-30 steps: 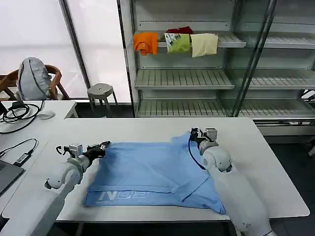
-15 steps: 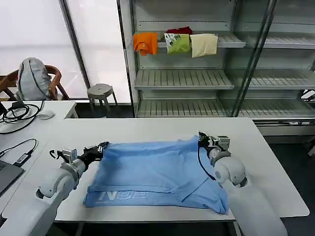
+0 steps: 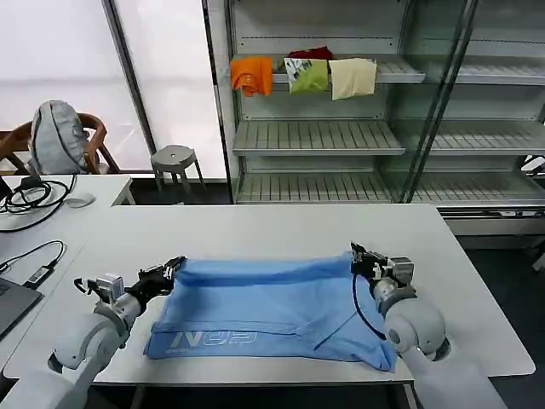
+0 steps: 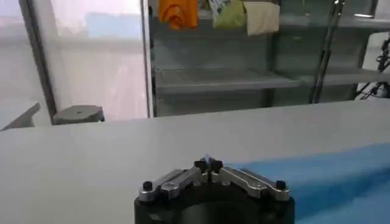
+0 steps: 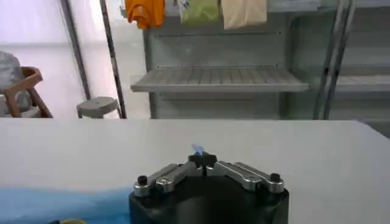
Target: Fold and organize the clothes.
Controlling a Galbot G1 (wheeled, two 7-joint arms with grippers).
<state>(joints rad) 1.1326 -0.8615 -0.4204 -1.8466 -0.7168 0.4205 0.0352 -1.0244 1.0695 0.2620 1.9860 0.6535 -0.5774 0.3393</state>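
Note:
The light blue T-shirt (image 3: 264,307) lies partly folded on the white table (image 3: 255,226), its pale lettering along the near edge. My left gripper (image 3: 176,263) is shut on the shirt's far left corner. My right gripper (image 3: 355,252) is shut on the far right corner. Between them the far edge is held stretched, well above the table. In the left wrist view the left gripper (image 4: 208,164) pinches a sliver of blue fabric, and the shirt (image 4: 329,176) spreads off to one side. In the right wrist view the right gripper (image 5: 202,159) pinches a blue tip of cloth (image 5: 198,149).
A metal shelf unit (image 3: 341,136) stands behind the table with orange (image 3: 251,75), green (image 3: 308,74) and cream (image 3: 352,77) cloths. A stool (image 3: 174,159) and a chair (image 3: 60,141) stand at back left. Cables (image 3: 30,196) lie on the left side table.
Both grippers have drawn the shirt's far edge toward me and apart, stretching it flatter; the raised fold near the right gripper has come down.

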